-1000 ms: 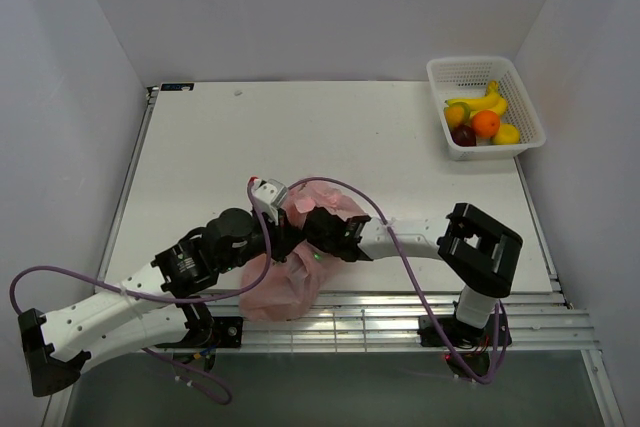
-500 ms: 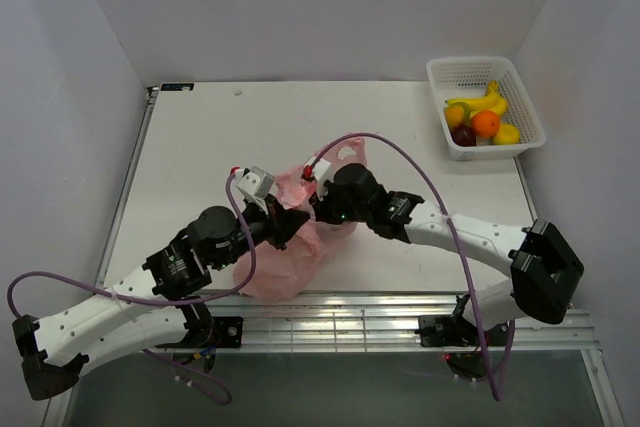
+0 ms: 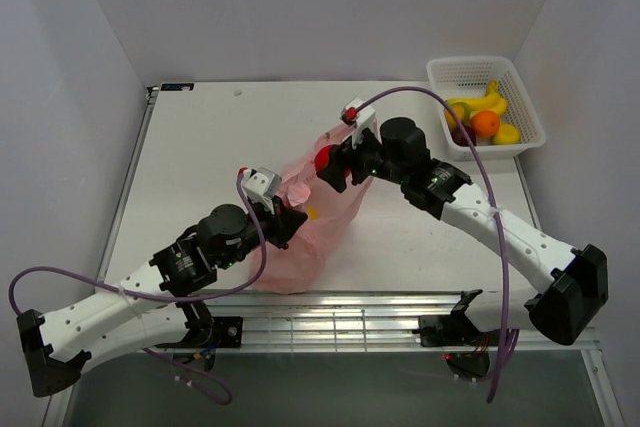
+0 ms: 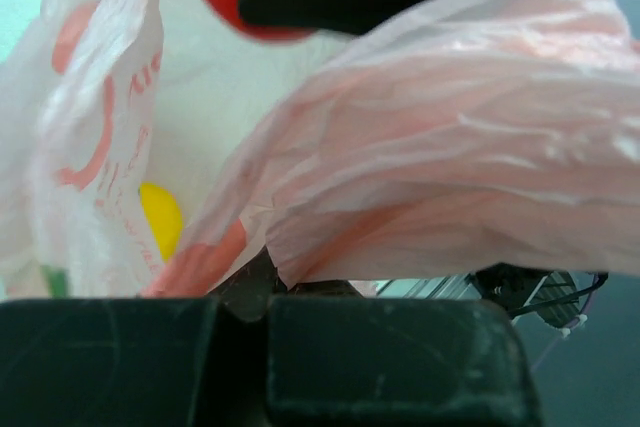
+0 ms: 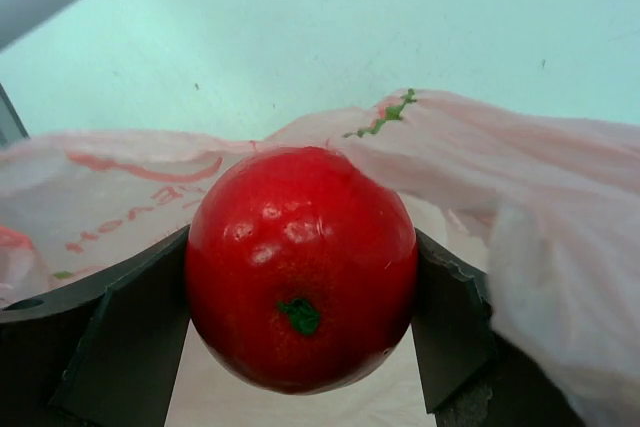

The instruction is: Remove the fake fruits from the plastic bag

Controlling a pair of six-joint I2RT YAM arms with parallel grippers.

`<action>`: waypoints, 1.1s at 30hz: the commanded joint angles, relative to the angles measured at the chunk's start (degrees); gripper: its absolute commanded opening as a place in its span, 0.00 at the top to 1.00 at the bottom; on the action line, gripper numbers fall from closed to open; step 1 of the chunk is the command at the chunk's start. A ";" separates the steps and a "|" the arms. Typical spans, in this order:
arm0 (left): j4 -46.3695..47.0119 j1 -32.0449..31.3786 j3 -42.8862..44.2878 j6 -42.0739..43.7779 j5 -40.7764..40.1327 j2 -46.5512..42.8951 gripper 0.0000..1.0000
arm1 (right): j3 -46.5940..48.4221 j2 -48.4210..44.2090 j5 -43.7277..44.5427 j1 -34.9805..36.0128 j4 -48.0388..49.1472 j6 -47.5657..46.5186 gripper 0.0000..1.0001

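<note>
White table [image 3: 200,147], two arms reaching in from the near edge. Thin, crinkly, translucent pink plastic bag [image 3: 298,247] sits near the middle of the table, a little toward the near side, its mouth pulled up and open toward the far right. Left end effector [image 3: 288,223] is at the bag's left upper edge. In the left wrist view its fingers [image 4: 380,357] are pressed together with a fold of pink film pinched in the seam, so it is clamped on the bag. Right end effector [image 3: 330,161] is at the bag's raised far edge, above the table. Its jaws stand wide and are clamped on a glossy round red plastic fruit [image 5: 300,267], one finger on each side of it, a small green stem mark facing the right wrist camera. Bag film lies behind and to the right of the red fruit. I cannot tell whether the fruit is fully clear of the mouth. A small yellow plastic fruit [image 4: 160,217] shows inside the bag, low down, seen through the open mouth. At the far right corner is a white lattice plastic basket [image 3: 480,69], well apart from the bag. It holds a yellow banana bunch [image 3: 485,100], a round orange fruit [image 3: 486,123] and a dark purple fruit [image 3: 463,135], with other yellow pieces beside them.
</note>
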 commanded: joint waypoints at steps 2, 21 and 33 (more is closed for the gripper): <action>1.26 0.21 0.20 0.92 -2.01 0.39 1.00 | 9.18 -2.63 -9.39 -5.76 1.40 1.43 0.92; 6.01 0.21 6.26 0.83 -11.14 13.04 1.00 | 4.99 1.76 -64.31 -16.41 53.42 53.59 0.92; 5.13 0.21 8.46 -1.19 -16.95 15.41 1.00 | 28.50 13.10 -65.32 -24.47 74.13 72.21 0.92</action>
